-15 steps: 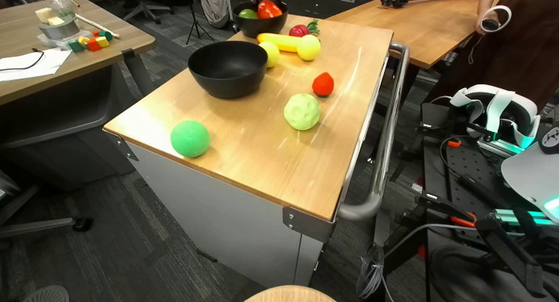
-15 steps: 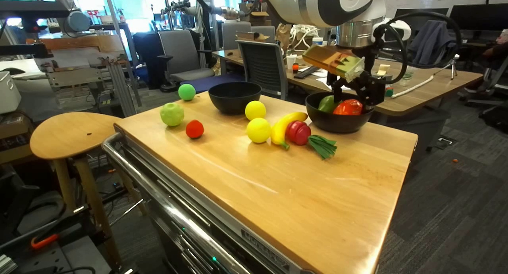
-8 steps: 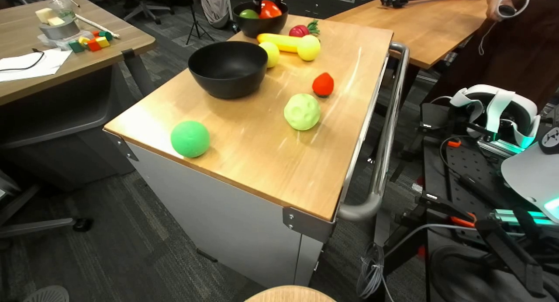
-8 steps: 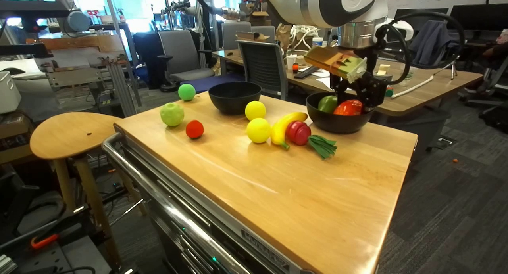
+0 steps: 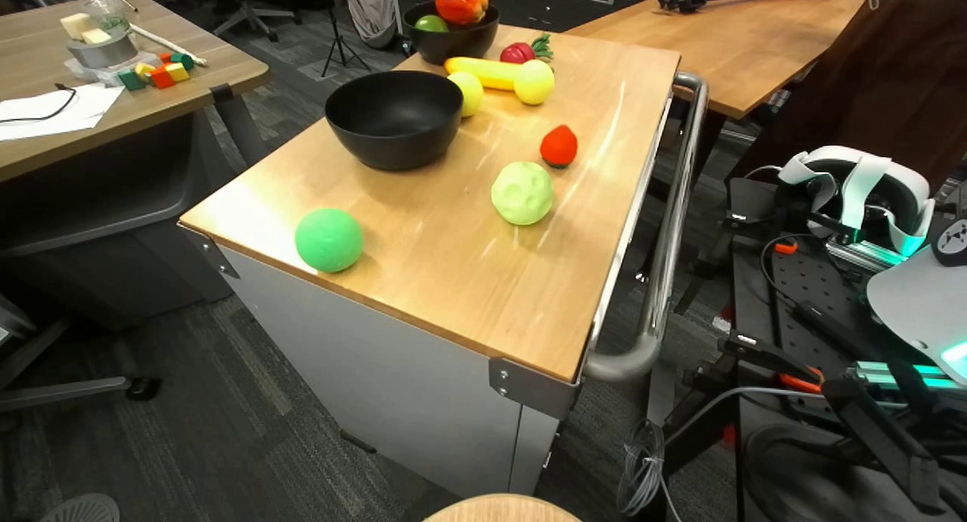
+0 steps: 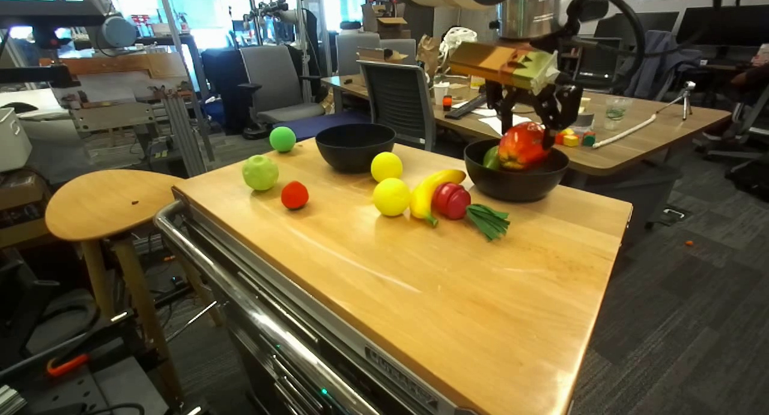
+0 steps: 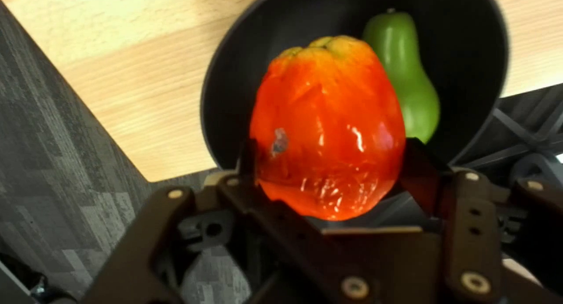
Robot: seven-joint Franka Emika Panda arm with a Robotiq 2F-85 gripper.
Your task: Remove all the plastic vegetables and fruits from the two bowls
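My gripper (image 7: 330, 156) is shut on a large glossy red-orange fruit (image 7: 330, 119), one finger against each side. In an exterior view that fruit (image 6: 524, 146) hangs just over a black bowl (image 6: 516, 188), its lower part still around rim height. A green pear-shaped vegetable (image 7: 404, 75) lies inside this bowl, partly covered by the fruit in the wrist view. Nothing shows inside the other black bowl (image 5: 393, 133). Out on the tabletop lie a banana (image 6: 428, 194), two yellow balls (image 6: 392, 197), a red bunch with green leaves (image 6: 452, 200), a red piece (image 5: 559, 146), a pale green ball (image 5: 523, 193) and a bright green ball (image 5: 329, 240).
The wooden cart top (image 6: 432, 283) carries everything, with a metal handle rail (image 6: 252, 307) along one side. The bowl under my gripper stands near the edge of the top. A desk (image 6: 661, 124) with small items is behind it, and a stool (image 6: 114, 205) stands beside the cart.
My gripper has closed on the red-orange fruit and raised it up from the bowl. The green vegetable stays inside. A person's hand with a controller has left the exterior view.
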